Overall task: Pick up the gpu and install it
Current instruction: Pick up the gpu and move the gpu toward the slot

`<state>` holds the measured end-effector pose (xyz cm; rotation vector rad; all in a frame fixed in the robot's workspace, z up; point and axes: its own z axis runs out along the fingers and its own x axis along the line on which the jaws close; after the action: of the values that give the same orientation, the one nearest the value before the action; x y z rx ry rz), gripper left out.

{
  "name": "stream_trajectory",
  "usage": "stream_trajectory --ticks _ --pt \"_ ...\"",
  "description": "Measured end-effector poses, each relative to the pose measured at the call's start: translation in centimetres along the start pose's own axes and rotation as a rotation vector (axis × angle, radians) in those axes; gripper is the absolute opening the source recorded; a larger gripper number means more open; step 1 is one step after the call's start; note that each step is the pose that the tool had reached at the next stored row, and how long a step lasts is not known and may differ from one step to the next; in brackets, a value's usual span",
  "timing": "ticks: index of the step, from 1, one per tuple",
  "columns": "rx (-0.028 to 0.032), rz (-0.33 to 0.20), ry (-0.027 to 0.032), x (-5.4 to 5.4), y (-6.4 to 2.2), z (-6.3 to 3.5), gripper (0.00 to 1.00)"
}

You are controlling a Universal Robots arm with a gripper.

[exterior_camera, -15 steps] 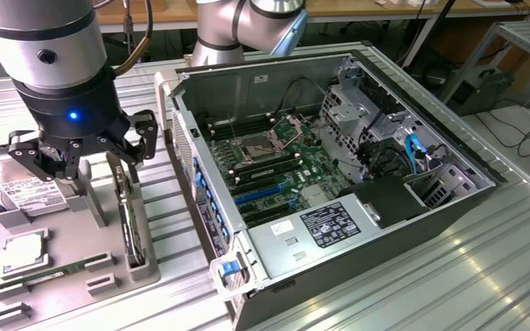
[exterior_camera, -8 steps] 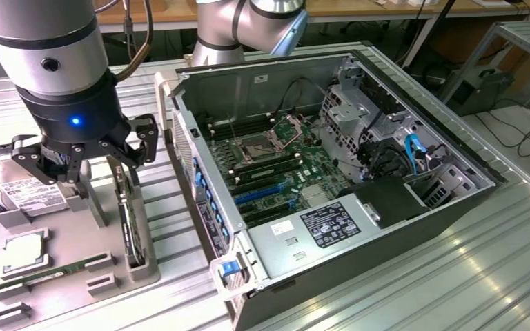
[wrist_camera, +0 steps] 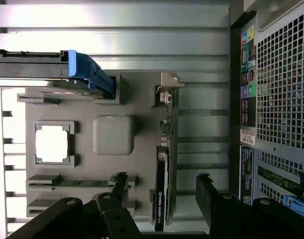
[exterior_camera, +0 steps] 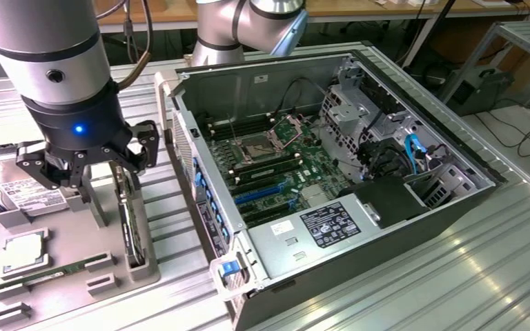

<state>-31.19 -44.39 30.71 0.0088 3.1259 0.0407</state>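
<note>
Vertically poised pincer (exterior_camera: 94, 176) above the gpu (exterior_camera: 129, 221) in its grey tray (exterior_camera: 67, 238).
The pincer's fingers (wrist_camera: 117, 191) are spread on either side of the card, clear of it. The gpu stands edge-on in a tray slot on the bench (exterior_camera: 486, 262), beside the open computer case (exterior_camera: 275, 89). The arm points straight down.

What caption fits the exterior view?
Open gripper hovers over the edge-on gpu in its gray holder, beside the open case.

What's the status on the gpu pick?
Gripper open, poised over gpu, fingers flanking it, no grip yet. It stands on edge in grey holder tray, not in the case. Nothing blocking.
</note>
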Motion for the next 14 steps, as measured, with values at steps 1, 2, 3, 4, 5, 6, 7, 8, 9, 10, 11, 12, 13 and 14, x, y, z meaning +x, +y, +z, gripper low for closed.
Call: stream_trajectory --ticks 1,2,3,4,5,6,7,8,9,10,11,12,13,14 --pt "0.0001 0.0 0.0001 0.0 0.0 0.14 0.66" --pt "0.0 0.0 0.0 0.0 -0.01 0.22 0.66" --pt "0.0 0.0 0.0 0.0 -0.01 0.34 0.66" --pt "0.0 0.0 0.0 0.0 -0.01 0.44 0.66" --pt "0.0 0.0 0.0 0.0 -0.01 0.54 0.66" --pt "0.0 0.0 0.0 0.0 -0.02 0.63 0.66" --pt "0.0 0.0 0.0 0.0 -0.02 0.71 0.66" --pt "0.0 0.0 0.0 0.0 -0.02 0.8 0.66" --pt "0.0 0.0 0.0 0.0 -0.02 0.89 0.66" --pt "0.0 0.0 0.0 0.0 -0.02 0.99 0.66" --pt "0.0 0.0 0.0 0.0 -0.03 1.07 0.66" --pt "0.0 0.0 0.0001 0.0 -0.03 1.17 0.66" --pt "0.0 0.0 0.0 0.0 -0.03 1.26 0.66" --pt "0.0001 0.0 0.0001 0.0 -0.04 1.35 0.66"
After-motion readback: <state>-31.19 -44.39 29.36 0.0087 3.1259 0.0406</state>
